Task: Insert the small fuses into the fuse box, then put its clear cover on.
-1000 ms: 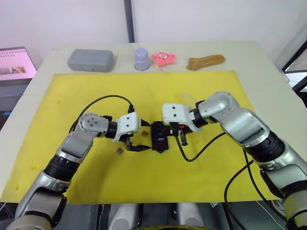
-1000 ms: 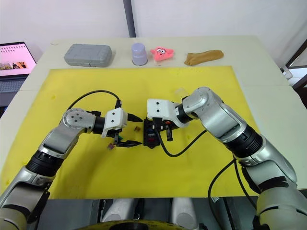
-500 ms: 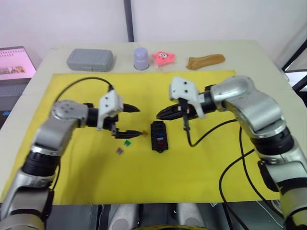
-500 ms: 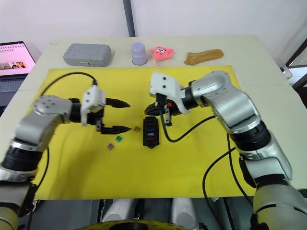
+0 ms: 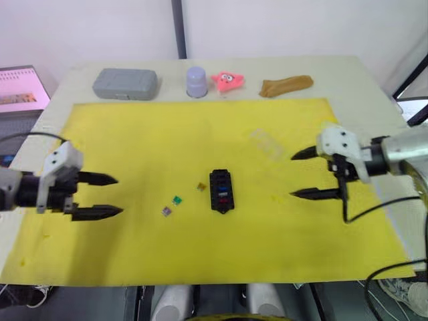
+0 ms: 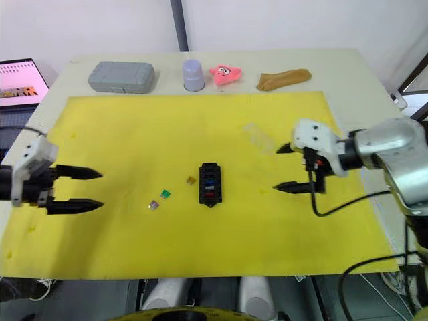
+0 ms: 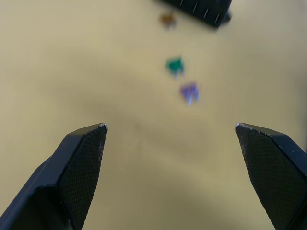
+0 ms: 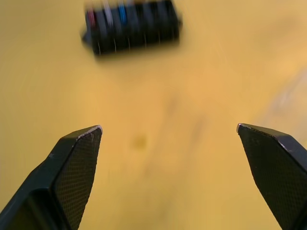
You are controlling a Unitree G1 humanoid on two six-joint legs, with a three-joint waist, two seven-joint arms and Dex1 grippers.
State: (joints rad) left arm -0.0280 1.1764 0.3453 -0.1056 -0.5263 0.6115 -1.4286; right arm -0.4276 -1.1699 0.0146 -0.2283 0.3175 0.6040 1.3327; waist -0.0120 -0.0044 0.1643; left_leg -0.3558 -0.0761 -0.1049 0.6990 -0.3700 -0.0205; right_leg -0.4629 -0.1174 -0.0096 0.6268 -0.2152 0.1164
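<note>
fuse box (image 5: pixel 221 190) mid-mat | both jaws agape, well apart from it

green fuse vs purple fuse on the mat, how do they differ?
Colour: the green fuse is teal-green, the purple fuse is violet. Place: the green fuse lies nearer the fuse box, the purple fuse farther from it, toward the left gripper. Shared: both are tiny, loose on the yellow mat, not yet in the fuse box, and neither is touched by a gripper.
</note>
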